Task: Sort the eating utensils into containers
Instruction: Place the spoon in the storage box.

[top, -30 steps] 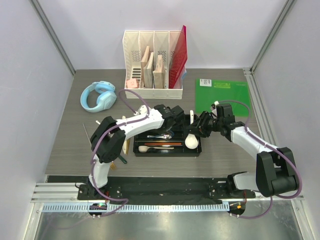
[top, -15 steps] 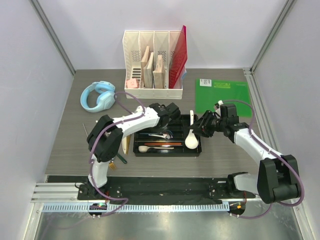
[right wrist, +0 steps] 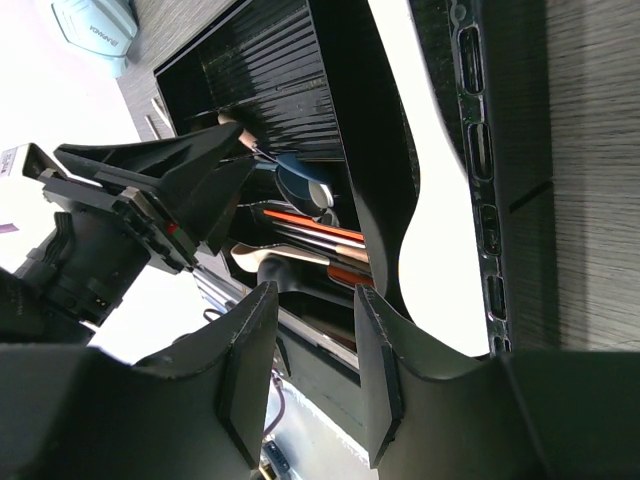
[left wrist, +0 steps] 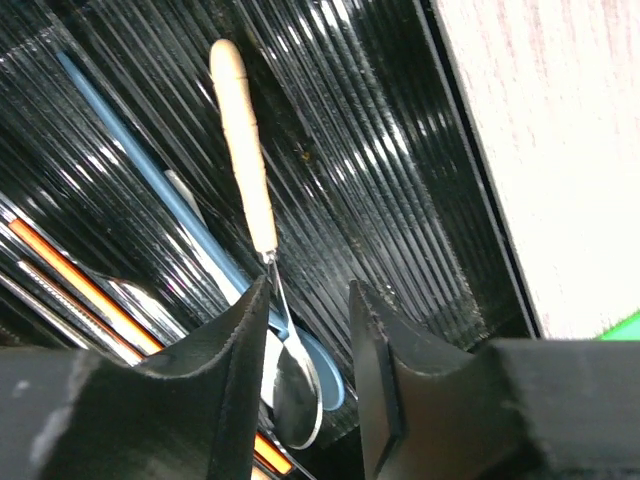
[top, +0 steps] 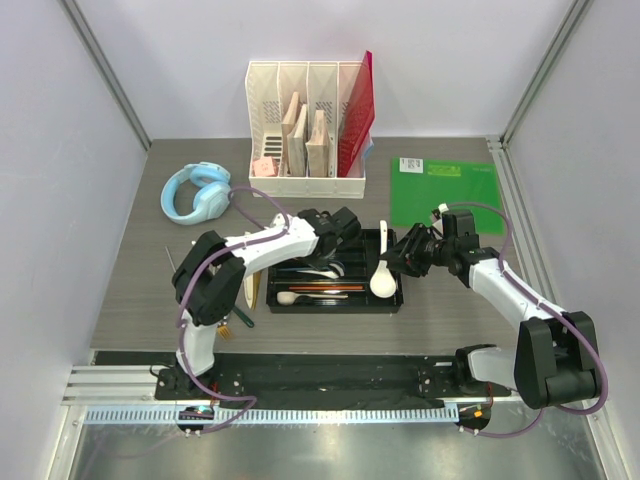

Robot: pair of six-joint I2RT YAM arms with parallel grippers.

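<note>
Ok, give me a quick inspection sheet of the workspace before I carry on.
Surface: grey table, no spills seen.
Job's things: black tray holds several pieces, including a wooden-handled spoon and a big white spoon; a few utensils lie on the table left of it.
Clutter: blue headphones, white file rack, green mat.
Grippers: left gripper open over the wooden-handled spoon; right gripper open, empty, at the tray's right end.
Cables: purple cables along both arms, no snag seen.
Surroundings: white walls, metal frame.
</note>
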